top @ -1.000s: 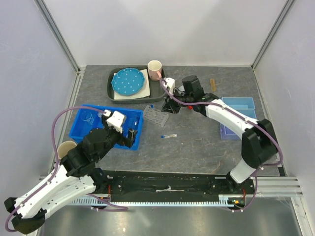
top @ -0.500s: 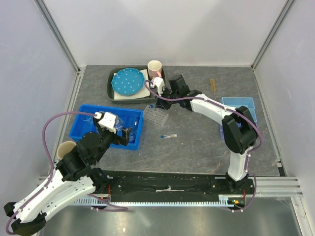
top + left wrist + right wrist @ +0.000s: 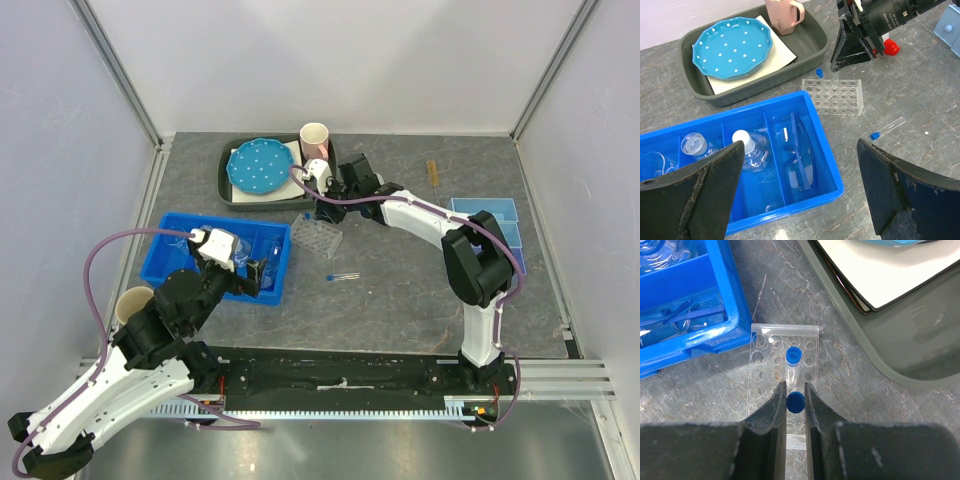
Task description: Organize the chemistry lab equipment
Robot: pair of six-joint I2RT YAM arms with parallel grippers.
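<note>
Top view: the right gripper [image 3: 325,203] hangs over the clear tube rack [image 3: 318,238], its fingertips hard to make out. Left wrist: the left gripper [image 3: 800,145] gapes empty above clear goggles [image 3: 799,157] in the blue bin [image 3: 790,219]. Right wrist: jaws pinch a blue-capped tube [image 3: 795,401] over the rack, the tube's body hidden.

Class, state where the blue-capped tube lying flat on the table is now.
In the top view, the loose blue-capped tube lies apart from the clear tube rack, on its near side, right of the blue bin.

Tube [image 3: 795,402] shows only its blue cap — body hidden inside the right gripper [image 3: 795,390]
</note>
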